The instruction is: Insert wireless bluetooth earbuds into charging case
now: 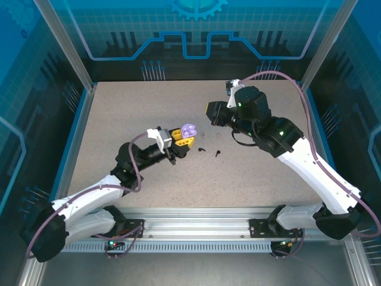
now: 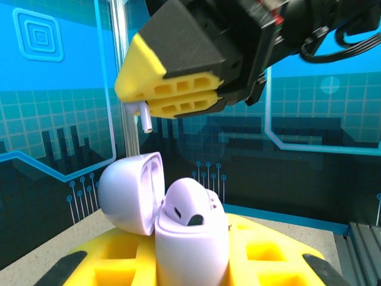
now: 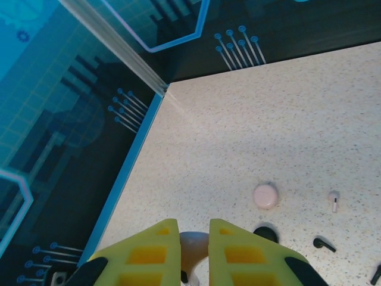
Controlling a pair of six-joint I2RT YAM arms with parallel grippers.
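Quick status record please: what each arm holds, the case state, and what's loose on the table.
left gripper: jaws shut on lavender case, upright
lid: open, tipped back
right gripper: jaws shut on lavender earbud, stem sticking out, above the open case, not yet inserted
loose on table: pink case closed; pink earbud; two black earbuds

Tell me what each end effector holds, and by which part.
Left end effector: the open lavender case, by its base. Right end effector: an earbud, by its head, stem out.
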